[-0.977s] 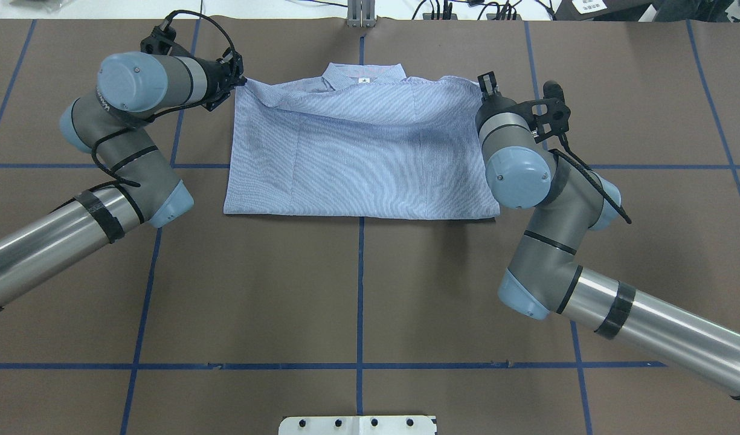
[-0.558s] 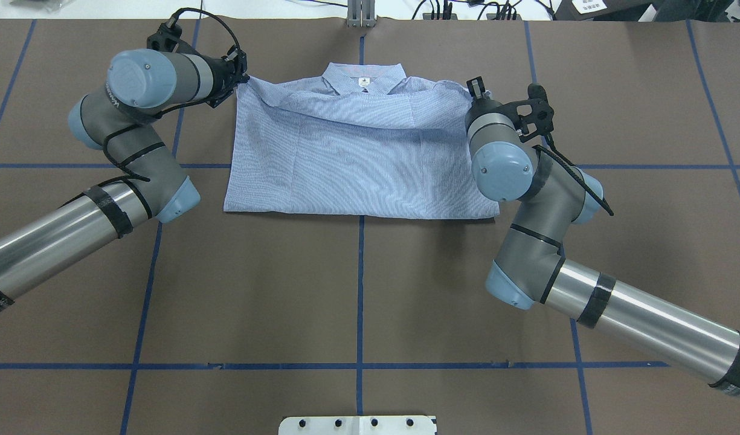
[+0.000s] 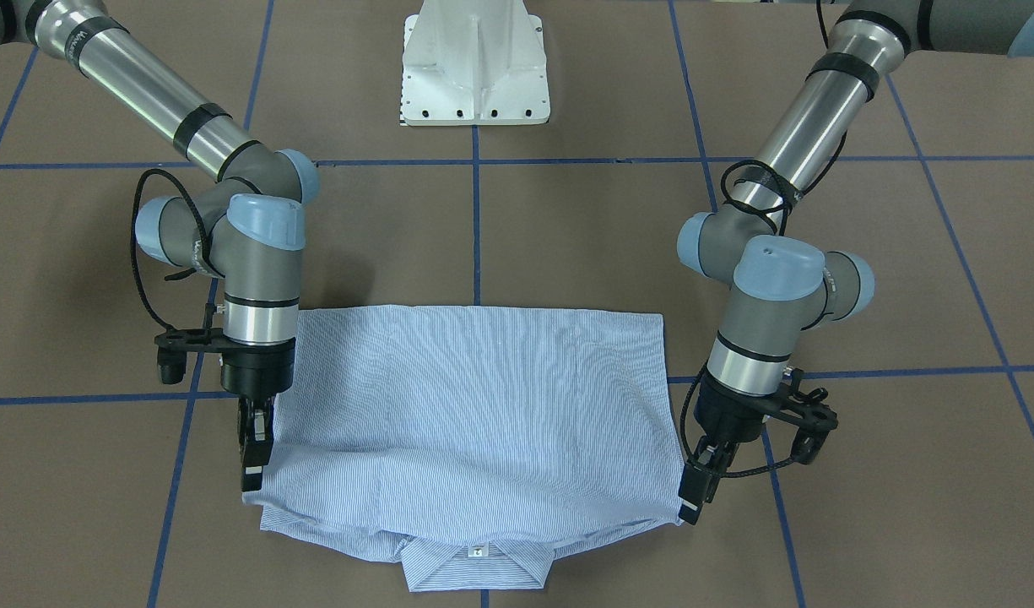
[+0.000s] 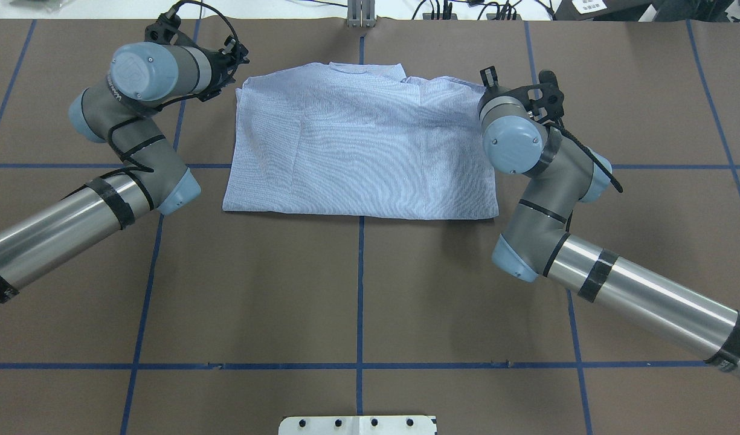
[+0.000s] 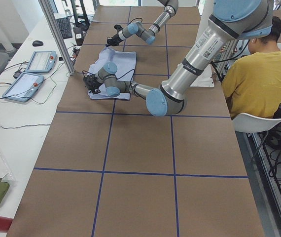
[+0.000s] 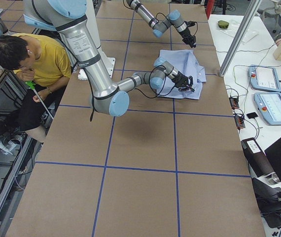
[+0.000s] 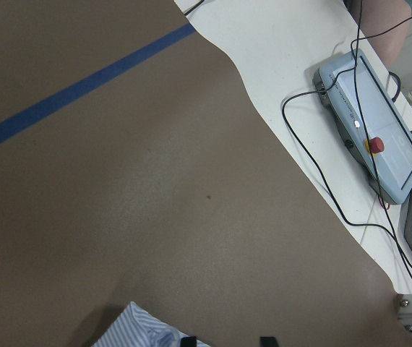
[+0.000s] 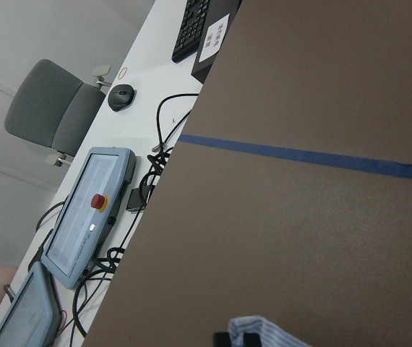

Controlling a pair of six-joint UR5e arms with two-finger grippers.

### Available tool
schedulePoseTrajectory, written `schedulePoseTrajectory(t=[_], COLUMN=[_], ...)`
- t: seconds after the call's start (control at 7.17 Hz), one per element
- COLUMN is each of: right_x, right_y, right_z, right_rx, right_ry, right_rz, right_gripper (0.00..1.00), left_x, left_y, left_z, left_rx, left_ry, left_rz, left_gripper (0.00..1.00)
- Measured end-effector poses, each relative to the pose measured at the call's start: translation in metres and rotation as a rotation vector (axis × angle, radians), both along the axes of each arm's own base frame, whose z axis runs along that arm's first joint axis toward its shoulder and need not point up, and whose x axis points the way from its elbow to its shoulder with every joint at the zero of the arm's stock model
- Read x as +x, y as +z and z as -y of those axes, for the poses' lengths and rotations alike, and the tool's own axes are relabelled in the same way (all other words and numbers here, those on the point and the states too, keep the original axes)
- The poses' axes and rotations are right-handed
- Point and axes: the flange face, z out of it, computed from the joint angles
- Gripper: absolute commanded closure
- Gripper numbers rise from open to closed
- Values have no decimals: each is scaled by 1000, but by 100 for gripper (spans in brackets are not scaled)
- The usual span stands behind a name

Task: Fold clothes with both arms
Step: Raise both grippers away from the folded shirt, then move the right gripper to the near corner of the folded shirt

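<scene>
The shirt [image 3: 483,397] lies on the brown table [image 3: 567,253], across the middle blue tape line and on the side away from the white base [image 3: 474,67]. It is folded to a wide rectangle. The edge nearest the base rests flat on the table.

Left gripper [image 3: 692,498]: the fingers are opening at the shirt corner at the collar end, on the robot's left. The left wrist view shows striped cloth at the fingertips.

Right gripper [image 3: 253,464]: it points down, with the fingers closed on the opposite corner of the same edge. The right wrist view shows a small bunch of striped cloth at its lower edge.

The cloth edge between the two grippers runs across the shirt and sags slightly at the middle. From the front, the collar [image 3: 449,574] and its white label [image 3: 478,551] show below this edge. From overhead, the held layer covers most of the collar.

Both arms reach in from the base side, one at each flank of the shirt, with the wrists bent down.

A seated person [image 5: 259,69] in a yellow top is beside the table. A pendant [image 7: 372,137] with a red button lies on the white bench beyond the table edge.
</scene>
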Motion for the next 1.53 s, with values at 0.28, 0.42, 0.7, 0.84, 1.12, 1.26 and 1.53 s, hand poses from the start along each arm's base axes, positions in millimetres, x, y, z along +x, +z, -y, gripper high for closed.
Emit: schedulePoseTrajectory(t=[0.28, 0.42, 0.7, 0.84, 1.12, 1.26, 1.53], right_x=[35, 46, 40, 35, 39, 43, 35], right_y=[-8, -16, -34, -34, -15, 0, 21], right_z=[25, 29, -14, -57, -141, -173, -210], right_rx=[-15, -9, 29, 39, 32, 19, -4], right_ry=[-33, -55, -122, -173, -272, -310, -360], right_rz=[97, 142, 209, 231, 243, 233, 209], right_gripper=[25, 25, 23, 23, 22, 22, 22], left_x=[-30, -38, -44, -47, -53, -54, -56], left_y=[1, 1, 3, 4, 1, -2, -8], left_z=[18, 22, 22, 20, 13, 11, 10], left_rx=[39, 50, 57, 60, 76, 82, 89], left_ry=[-14, -15, -17, -17, -18, -19, -20], left_rz=[47, 61, 67, 65, 56, 51, 44], left_gripper=[35, 35, 34, 34, 34, 34, 33])
